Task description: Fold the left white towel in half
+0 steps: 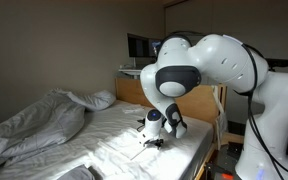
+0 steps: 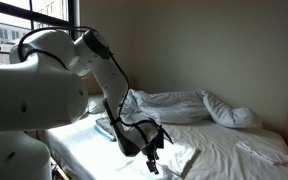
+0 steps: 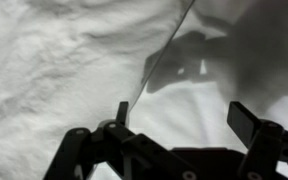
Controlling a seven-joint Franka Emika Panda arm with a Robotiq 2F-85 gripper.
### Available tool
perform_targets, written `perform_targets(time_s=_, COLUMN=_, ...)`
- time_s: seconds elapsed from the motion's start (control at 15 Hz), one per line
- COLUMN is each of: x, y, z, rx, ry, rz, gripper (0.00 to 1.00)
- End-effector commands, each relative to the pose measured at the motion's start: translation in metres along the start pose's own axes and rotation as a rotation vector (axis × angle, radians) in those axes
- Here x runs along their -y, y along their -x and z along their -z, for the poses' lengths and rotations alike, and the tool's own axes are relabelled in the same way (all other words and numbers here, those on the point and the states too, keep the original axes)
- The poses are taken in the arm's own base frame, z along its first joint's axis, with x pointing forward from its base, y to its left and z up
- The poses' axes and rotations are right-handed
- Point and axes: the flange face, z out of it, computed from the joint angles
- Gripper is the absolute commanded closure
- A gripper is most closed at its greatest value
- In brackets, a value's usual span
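Observation:
The left white towel lies flat on the bed sheet, rough against the smoother sheet, and its edge runs diagonally up the wrist view. My gripper hovers open just above the towel near that edge, one finger at the edge and the other over the sheet, with nothing between them. In both exterior views the gripper points down at the towel near the bed's front edge. The gripper's shadow falls mostly on the sheet.
A big rumpled duvet is heaped along the wall side of the bed. Another white cloth lies further along the mattress. A wooden bed frame stands behind the arm, and the bed edge is close by.

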Motion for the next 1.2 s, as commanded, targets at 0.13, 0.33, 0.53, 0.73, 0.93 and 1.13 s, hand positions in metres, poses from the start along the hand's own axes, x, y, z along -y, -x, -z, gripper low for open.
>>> perform_targets(time_s=0.13, x=-0.082, y=-0.009, z=0.039, rx=-0.098, ry=0.185, rz=-0.125, gripper=0.00)
perform_targets(time_s=0.33, x=-0.078, y=-0.027, z=0.023, rx=-0.109, ry=0.156, rz=-0.099, gripper=0.00)
perform_targets(time_s=0.53, x=-0.044, y=-0.023, z=0.003, rx=-0.106, ry=0.084, rz=-0.078, gripper=0.00)
perform_targets(time_s=0.73, x=-0.020, y=-0.012, z=-0.018, rx=-0.098, ry=0.029, rz=-0.067, gripper=0.00)
perform_targets(time_s=0.93, x=-0.024, y=-0.005, z=-0.033, rx=-0.105, ry=0.028, rz=-0.130, gripper=0.00)
perform_targets(time_s=1.13, x=-0.041, y=-0.016, z=-0.031, rx=-0.115, ry=0.057, rz=-0.195, gripper=0.00)
